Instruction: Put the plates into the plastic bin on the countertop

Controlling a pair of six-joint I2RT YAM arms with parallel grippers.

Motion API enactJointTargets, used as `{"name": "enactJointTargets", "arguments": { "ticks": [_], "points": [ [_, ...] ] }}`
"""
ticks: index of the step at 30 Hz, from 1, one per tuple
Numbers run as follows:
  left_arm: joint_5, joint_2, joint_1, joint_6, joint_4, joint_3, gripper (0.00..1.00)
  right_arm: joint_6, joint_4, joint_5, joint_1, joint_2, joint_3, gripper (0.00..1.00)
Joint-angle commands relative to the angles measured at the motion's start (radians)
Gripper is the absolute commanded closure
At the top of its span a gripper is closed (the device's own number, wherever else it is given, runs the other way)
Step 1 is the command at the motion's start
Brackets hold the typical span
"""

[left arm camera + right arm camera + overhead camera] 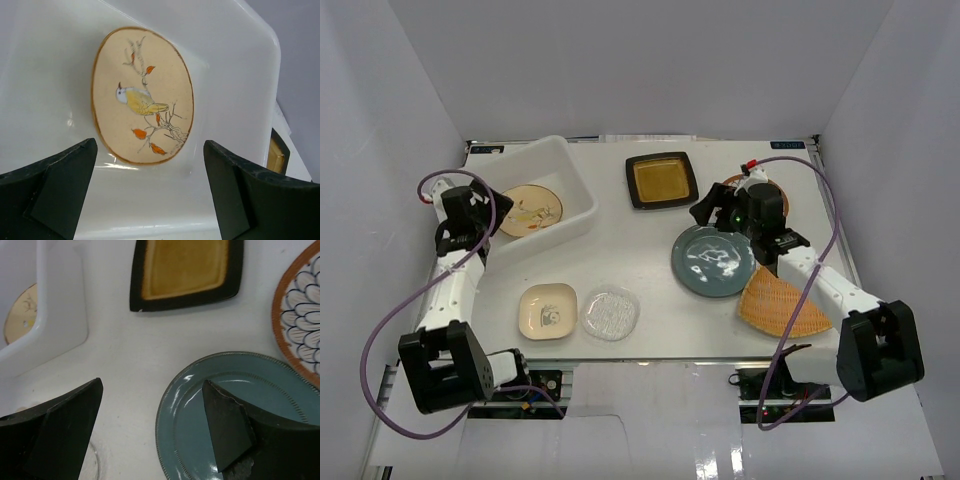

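Plates: tan bird plate (142,95) lies flat inside bin (576,222) at far-left of worktop (630,240). L claw (150,150) hangs above it, released, fingers wide, holding nothing. R claw (151,385) released too, one finger (225,425) over teal plate (280,400), other over worktop. Outside bin: amber sq plate (662,180), petal plate (302,310), woven plate (778,306), cream sq plate (548,310), glass plate (611,313).

Plastic bin (582,190): white, translucent, upright at the far left of the countertop (640,240). The tan round plate (532,210), with a bird motif, lies flat inside the bin.

- Amber square plate (662,180): black-rimmed, just right of the bin.
- Teal round plate (705,265): further right and nearer.
- Petal-patterned plate (302,310): just beyond the teal one.
- Orange woven plate (775,305): farthest from the bin.
- Cream square plate (548,311) and clear glass plate (611,313): side by side in front of the bin.
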Motion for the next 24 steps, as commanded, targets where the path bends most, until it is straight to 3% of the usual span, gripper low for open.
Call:
{"name": "enactJointTargets", "arguments": {
  "ticks": [1, 6, 12, 15, 17, 20, 24],
  "points": [
    [-0.061, -0.081, -0.009, 0.042, 0.000, -0.048, 0.02, -0.016, -0.003, 0.087, -0.067, 0.056, 0.077, 0.13],
    [0.255, -0.167, -0.062, 0.085, 0.043, -0.080, 0.02, 0.053, 0.004, 0.079, -0.302, 0.135, 0.094, 0.21],
    [0.532, -0.279, -0.337, 0.247, 0.103, -0.068, 0.02, 0.101, 0.020, 0.095, -0.494, 0.315, 0.160, 0.37],
    [0.634, -0.308, -0.428, 0.319, 0.101, -0.088, 0.03, 0.093, -0.007, 0.095, -0.558, 0.411, 0.229, 0.36],
    [0.621, -0.333, -0.478, 0.342, 0.104, -0.145, 0.05, 0.063, -0.057, 0.157, -0.583, 0.467, 0.277, 0.31],
    [0.620, -0.316, -0.495, 0.350, 0.071, -0.136, 0.06, 0.035, -0.107, 0.210, -0.588, 0.507, 0.301, 0.22],
    [0.642, -0.304, -0.494, 0.343, 0.057, -0.122, 0.06, 0.017, -0.119, 0.110, -0.588, 0.619, 0.349, 0.22]
  ]
}}
